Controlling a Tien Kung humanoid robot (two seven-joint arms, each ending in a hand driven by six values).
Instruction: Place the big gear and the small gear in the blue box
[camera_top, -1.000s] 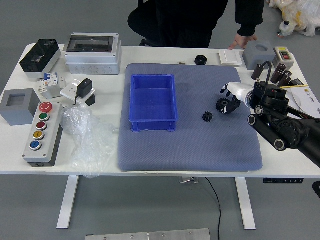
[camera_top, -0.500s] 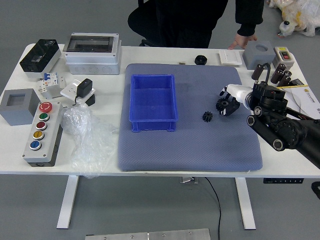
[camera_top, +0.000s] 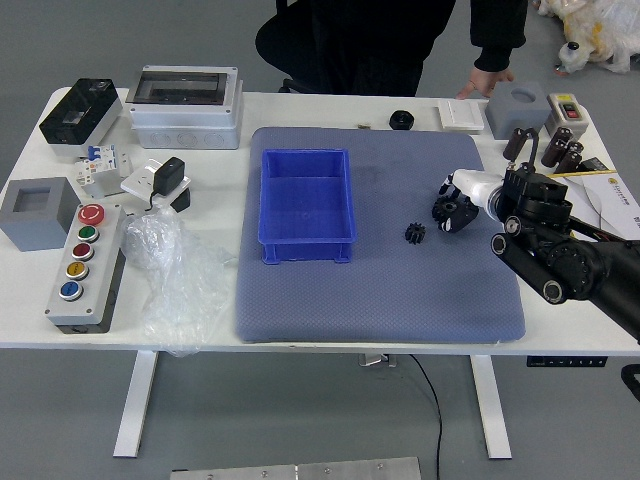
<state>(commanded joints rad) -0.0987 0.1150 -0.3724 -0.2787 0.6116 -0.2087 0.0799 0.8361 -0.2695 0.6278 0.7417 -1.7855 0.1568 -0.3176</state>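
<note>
robot hand (camera_top: 482, 192) at the big gear (camera_top: 440, 210); can't tell if gripped
closing off-centre could nudge it into the small gear (camera_top: 415, 233)

No words, brands or numbers can be read with certainty. Well to the right of the blue box (camera_top: 307, 205), the pale printed sheet (camera_top: 612, 192) bears dark marks — too small to make out as letters or figures. Well to the left of the blue box, the panel with coloured buttons (camera_top: 102, 265) shows no legible lettering. On the white case (camera_top: 187, 124), behind and to the left of the blue box, nothing can be read either.
</note>
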